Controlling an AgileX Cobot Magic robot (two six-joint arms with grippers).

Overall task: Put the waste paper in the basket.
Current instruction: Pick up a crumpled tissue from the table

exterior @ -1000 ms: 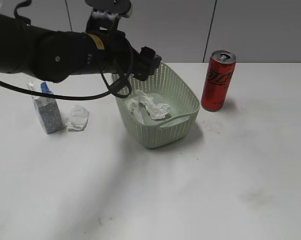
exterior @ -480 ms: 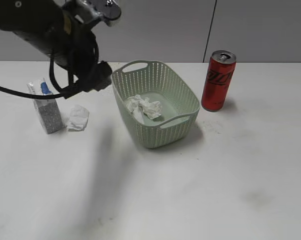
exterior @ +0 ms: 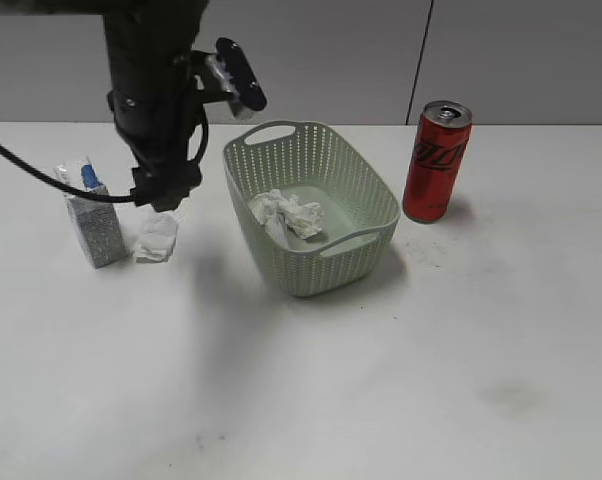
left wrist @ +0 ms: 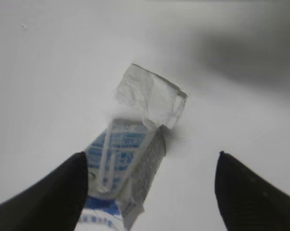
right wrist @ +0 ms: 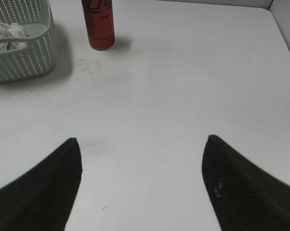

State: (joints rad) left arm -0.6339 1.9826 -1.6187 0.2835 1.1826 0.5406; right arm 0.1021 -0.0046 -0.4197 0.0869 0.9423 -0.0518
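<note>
Hanging spread and empty over the bench [exterior: 281,400], left fingers [left wrist: 48,192] framing the last loose waste-paper wad [left wrist: 152,96], lying beyond the tips, close beside the blue-marked carton [left wrist: 125,163]. In the exterior view: wad [exterior: 157,238] just right of carton [exterior: 93,222], left of the pale green basket [exterior: 356,180] already holding crumpled paper [exterior: 289,214]. Right fingers [right wrist: 241,187] also parted, empty, well apart; left arm nearer.
</note>
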